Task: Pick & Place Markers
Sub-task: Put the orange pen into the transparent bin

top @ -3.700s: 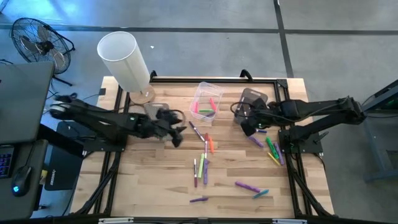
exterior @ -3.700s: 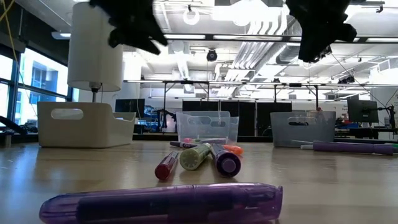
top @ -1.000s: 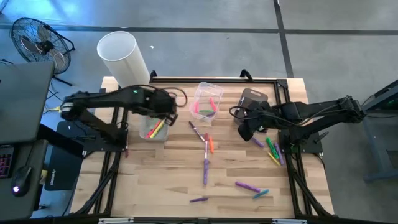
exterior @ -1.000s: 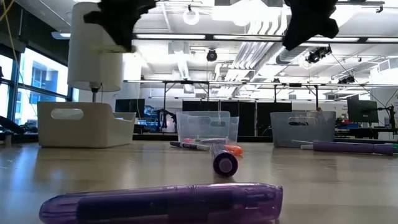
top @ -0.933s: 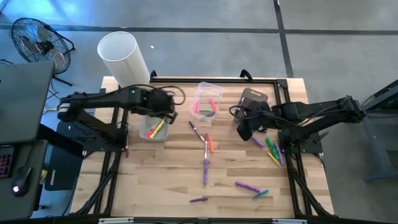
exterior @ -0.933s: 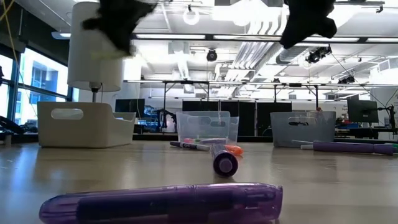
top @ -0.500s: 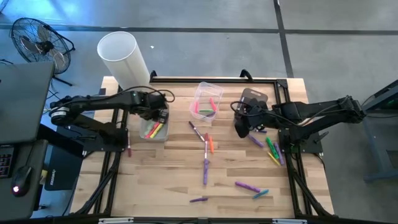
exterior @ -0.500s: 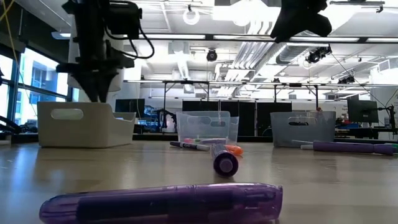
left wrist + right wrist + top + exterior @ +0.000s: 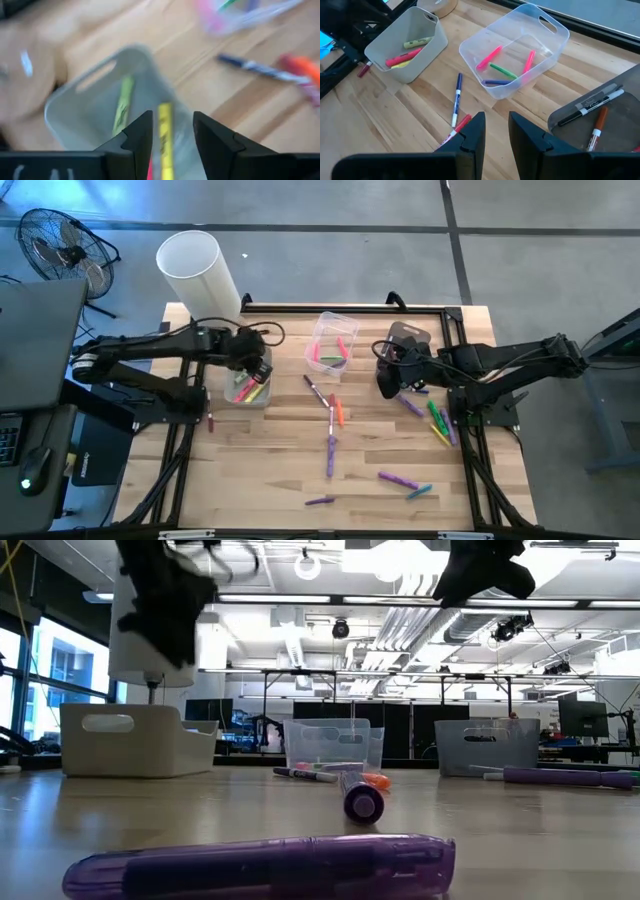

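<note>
My left gripper (image 9: 259, 372) hangs open over the pale bin (image 9: 245, 387) at the table's left. A yellow marker (image 9: 165, 140) shows in the gap between its fingers, down in the bin beside a yellow-green one (image 9: 121, 102); I cannot tell whether it touches them. The right wrist view shows a pink marker (image 9: 400, 59) in that bin too. My right gripper (image 9: 386, 388) hovers open above the table between the clear bin (image 9: 332, 340) and the dark bin (image 9: 408, 340), with nothing between its fingers (image 9: 497, 122). Loose markers (image 9: 330, 412) lie on the wood.
The clear bin holds pink, green and purple markers (image 9: 505, 70). The dark bin holds a black and an orange pen (image 9: 597, 117). More markers lie near the right edge (image 9: 437, 420) and the near edge (image 9: 400, 480). A white lampshade (image 9: 200, 275) stands at the far left.
My left gripper has gone toward the table's left edge and sunk, from beside the pale bin to over its middle. My right gripper has risen and shifted somewhat and turned a little about its wrist.
</note>
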Tool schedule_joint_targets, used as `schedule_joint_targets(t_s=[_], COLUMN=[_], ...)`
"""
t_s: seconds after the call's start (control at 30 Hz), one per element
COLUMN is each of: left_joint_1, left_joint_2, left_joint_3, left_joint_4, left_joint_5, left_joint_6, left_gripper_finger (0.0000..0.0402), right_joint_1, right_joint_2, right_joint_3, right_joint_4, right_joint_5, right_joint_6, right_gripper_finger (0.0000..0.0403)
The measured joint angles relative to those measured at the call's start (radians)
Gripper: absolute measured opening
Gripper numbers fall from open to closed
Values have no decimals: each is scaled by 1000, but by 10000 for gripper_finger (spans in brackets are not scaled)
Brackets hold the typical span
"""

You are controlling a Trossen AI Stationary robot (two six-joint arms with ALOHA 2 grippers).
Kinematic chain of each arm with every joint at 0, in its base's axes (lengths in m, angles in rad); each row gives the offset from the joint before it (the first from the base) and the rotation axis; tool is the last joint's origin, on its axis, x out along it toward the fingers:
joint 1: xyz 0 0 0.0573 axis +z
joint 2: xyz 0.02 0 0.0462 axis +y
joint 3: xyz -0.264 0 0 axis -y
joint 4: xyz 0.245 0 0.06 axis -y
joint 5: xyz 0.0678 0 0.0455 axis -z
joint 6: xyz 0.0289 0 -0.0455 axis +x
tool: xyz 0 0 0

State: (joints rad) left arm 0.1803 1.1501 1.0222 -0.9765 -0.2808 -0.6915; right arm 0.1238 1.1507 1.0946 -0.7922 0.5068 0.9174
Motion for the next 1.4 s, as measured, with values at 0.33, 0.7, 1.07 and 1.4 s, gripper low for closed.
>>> schedule_joint_targets(t_s=[0.33,0.7,1.07,1.4], left_joint_1=[-283,-319,-318,-318], left_joint_2=[-3,137,-35,-436], left_joint_3=[4,-3,-201,-435], left_joint_4=[254,265,399,524], left_joint_5=[-143,-72,41,96], left_joint_6=[264,458,513,530], left_gripper_finger=[138,49,3,1], right_joint_1=[0,7,153,191], right_joint_2=[0,8,120,341], right_joint_3=[0,0,0,110], right_joint_4=[0,5,114,154], right_joint_5=[-5,-48,11,-5], right_joint_6=[-1,63,164,206], right_gripper_finger=[74,71,6,0])
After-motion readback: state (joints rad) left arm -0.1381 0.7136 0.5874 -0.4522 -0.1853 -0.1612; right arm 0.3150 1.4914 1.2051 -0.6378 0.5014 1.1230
